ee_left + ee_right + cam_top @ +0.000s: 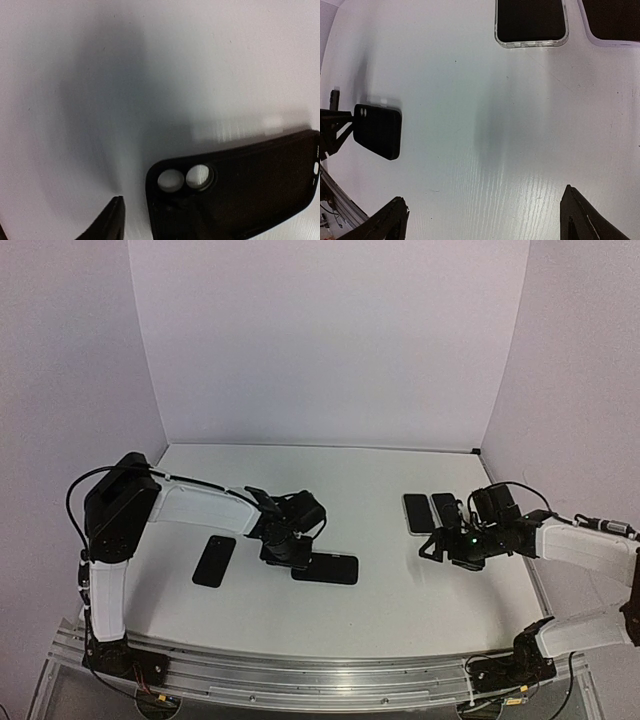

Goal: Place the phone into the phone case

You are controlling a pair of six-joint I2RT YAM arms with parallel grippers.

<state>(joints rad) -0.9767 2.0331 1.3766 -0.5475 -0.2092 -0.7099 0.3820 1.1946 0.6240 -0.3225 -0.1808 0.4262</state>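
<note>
The jaws of the left gripper (pixel 285 548) hang low over the camera end of the black phone case (pixel 235 192). Its wrist view shows only one finger (pixel 109 220), just beside the case's rounded corner and apart from it, so I cannot tell how wide the jaws stand; nothing is seen clamped. The case lies flat on the white table (pixel 350 490), near the middle and toward the near edge. Bare table shows through its two round camera holes, so it is empty. To its left, toward the left side of the table, the black phone (pixel 214 560) lies flat, well apart from the case. The jaws of the right gripper (pixel 484 195) are spread wide over bare table with nothing between them. Just beyond them, toward the right edge, a phone in a clear case (pixel 531 20) and a second dark phone (pixel 615 17) lie side by side.
</note>
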